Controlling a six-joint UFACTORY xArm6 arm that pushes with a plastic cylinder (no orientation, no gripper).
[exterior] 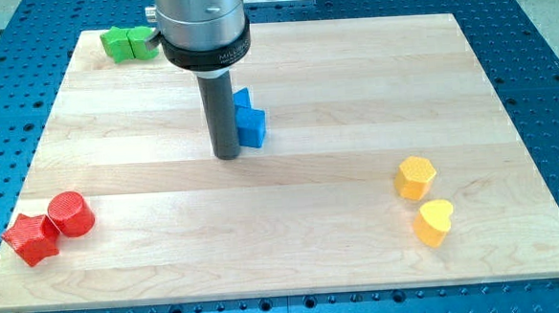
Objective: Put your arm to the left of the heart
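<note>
Wooden board [291, 189] on blue perforated bench. Dark rod descends from grey cylinder at view's top centre; tip [227, 156] rests on board, touching left side of blue block [250, 120]. No claw on arm, so nothing clenched or released. Yellow heart [434, 221] lies near view's bottom right, well apart from tip, just below yellow hexagon [415, 177]. Red star [30, 239] and red cylinder [70, 213] touch at bottom left. Green blocks [127, 42] at top left corner.
</note>
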